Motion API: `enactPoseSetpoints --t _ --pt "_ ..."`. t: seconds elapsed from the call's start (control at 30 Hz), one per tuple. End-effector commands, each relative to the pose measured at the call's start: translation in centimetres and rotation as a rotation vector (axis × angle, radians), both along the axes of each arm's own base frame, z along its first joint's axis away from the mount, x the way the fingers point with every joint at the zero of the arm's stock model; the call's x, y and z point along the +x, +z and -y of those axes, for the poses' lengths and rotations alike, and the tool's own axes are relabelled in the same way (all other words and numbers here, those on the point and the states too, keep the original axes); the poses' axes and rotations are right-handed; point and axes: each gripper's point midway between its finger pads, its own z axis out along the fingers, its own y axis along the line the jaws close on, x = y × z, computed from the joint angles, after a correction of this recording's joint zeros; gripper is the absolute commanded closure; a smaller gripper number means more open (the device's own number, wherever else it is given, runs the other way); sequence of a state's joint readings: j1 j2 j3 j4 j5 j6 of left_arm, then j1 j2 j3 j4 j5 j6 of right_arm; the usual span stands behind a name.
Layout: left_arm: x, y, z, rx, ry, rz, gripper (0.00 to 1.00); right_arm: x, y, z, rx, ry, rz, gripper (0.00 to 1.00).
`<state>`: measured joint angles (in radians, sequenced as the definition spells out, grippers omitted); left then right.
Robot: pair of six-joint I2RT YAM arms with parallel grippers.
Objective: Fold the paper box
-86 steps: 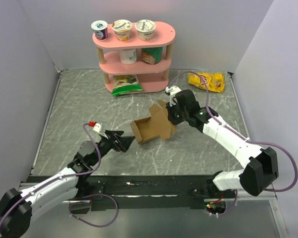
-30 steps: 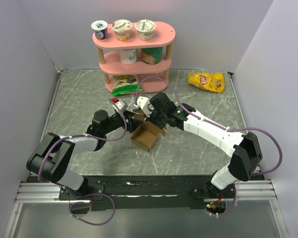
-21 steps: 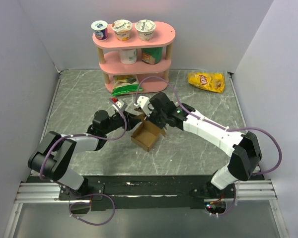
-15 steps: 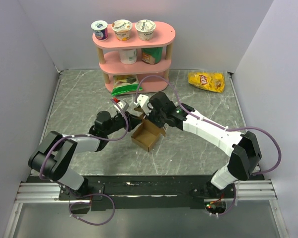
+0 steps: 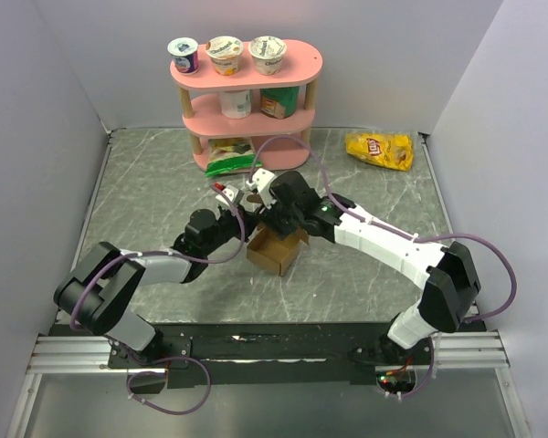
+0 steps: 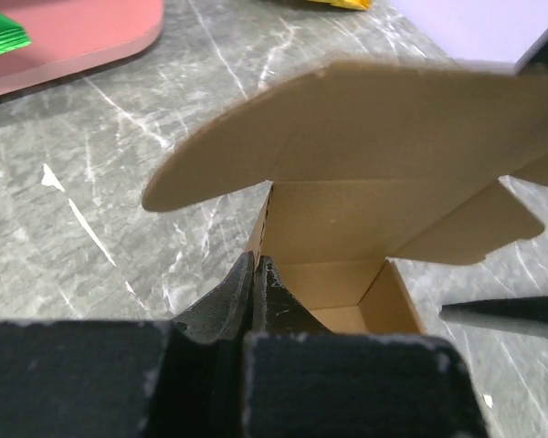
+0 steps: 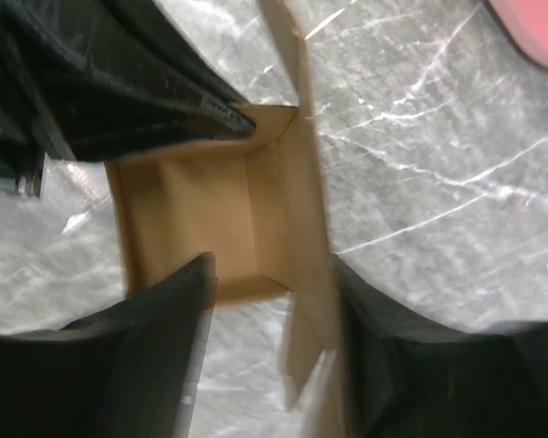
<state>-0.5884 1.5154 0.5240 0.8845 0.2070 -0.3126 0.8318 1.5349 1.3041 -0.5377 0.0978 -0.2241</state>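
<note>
The paper box [image 5: 276, 253] is sitting open-topped in the middle of the table [image 5: 137, 201], between the two arms. The left gripper [image 6: 256, 274] is pinching one upright wall near a corner, its fingers [image 6: 221, 306] pressed together with only the cardboard between them. The right gripper [image 7: 272, 274] is hovering over the box, jaws spread wide, with a side wall and its loose flap lying between them; I cannot tell whether they are touching it.

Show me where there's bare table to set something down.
Bare: the table at left, between wall and shelf; the right side, nearer than the chip bag; the strip in front of the box. Crowded: mid-table around the box.
</note>
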Motion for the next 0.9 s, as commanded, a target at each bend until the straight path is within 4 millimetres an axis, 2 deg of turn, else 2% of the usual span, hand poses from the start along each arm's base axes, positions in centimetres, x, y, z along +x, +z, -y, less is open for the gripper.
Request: enactPoseSetpoints --t 0.0,0.03,0.07,0.13,0.17,0.23,0.3,0.43,0.47,0.57,0.7,0.87 --pt "0.2 0.2 -0.3 0.002 0.067 -0.003 0.99 0.1 2.7 -0.2 0.135 -0.109 0.042 0.20" --pt "0.3 0.1 -0.4 0.015 0.081 0.007 0.99 0.1 2.9 0.0 0.150 -0.127 0.042 0.15" --pt "0.1 0.1 -0.3 0.024 0.081 0.013 0.99 -0.1 3.5 0.7 0.177 -0.170 0.052 0.04" --pt "0.1 0.1 -0.4 0.049 0.094 0.026 0.99 -0.2 4.0 1.7 0.204 -0.223 0.066 0.00" --pt "-0.1 0.4 -0.3 0.050 0.092 0.038 0.99 -0.6 4.1 2.4 0.238 -0.258 0.061 0.00" --pt "-0.2 0.4 -0.4 0.059 0.093 0.049 0.99 -0.3 4.3 3.7 0.296 -0.301 0.056 0.00" --pt "-0.4 0.6 -0.2 0.064 0.083 0.060 0.99 -0.5 3.7 5.5 0.365 -0.330 0.020 0.00" --pt "-0.4 0.6 0.2 0.081 0.081 0.061 0.99 -1.4 3.6 6.4 0.514 -0.297 0.014 0.00" --pt "-0.6 0.4 0.3 0.089 0.077 0.059 0.99 -2.0 2.8 6.8 0.525 -0.299 0.007 0.01" --pt "-0.6 0.4 0.4 0.095 0.078 0.062 0.99 -2.3 1.7 7.1 0.540 -0.296 0.013 0.03" --pt "-0.7 0.4 0.7 0.098 0.068 0.068 0.99 -1.3 0.9 8.1 0.507 -0.328 0.069 0.03" --pt "-1.1 0.6 1.1 0.102 0.035 0.083 0.99 1.5 1.3 9.7 0.502 -0.337 0.127 0.02"
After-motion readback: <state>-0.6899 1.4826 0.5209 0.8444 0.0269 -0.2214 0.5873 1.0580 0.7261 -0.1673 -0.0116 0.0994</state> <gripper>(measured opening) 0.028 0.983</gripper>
